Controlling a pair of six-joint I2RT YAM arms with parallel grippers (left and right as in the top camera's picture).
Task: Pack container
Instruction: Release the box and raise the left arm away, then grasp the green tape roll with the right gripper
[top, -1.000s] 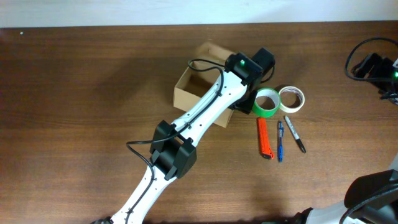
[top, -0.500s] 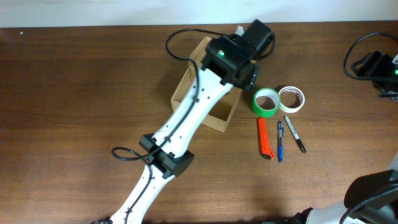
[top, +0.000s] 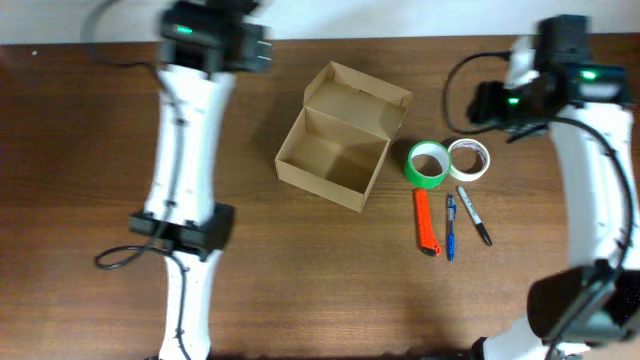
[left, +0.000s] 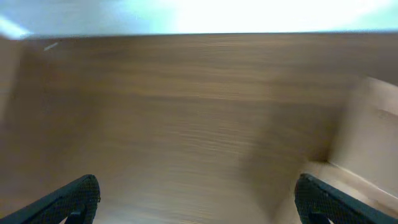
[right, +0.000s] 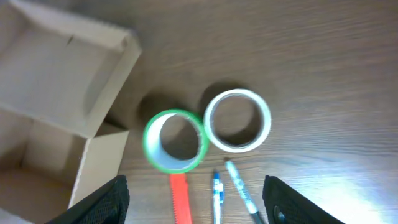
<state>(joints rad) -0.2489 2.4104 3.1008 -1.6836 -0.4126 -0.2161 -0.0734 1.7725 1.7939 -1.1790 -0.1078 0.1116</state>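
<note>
Our left gripper (left: 196, 193) and right gripper (right: 196, 190) gape empty, the tan cardboard box (top: 335, 160) lies open and bare, and the green tape roll (right: 176, 142) ahead of the right jaws awaits packing.

Blurry left arm (top: 188, 130); container (left: 368, 140) edge-cropped.

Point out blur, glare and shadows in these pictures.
Overhead: the left arm is smeared near the top, while the container is sharp. Left wrist: everything is streaked, with a washed-out band along the top. Right wrist: slightly soft, glare on the table at lower right, shadows beside the green tape roll.
</note>
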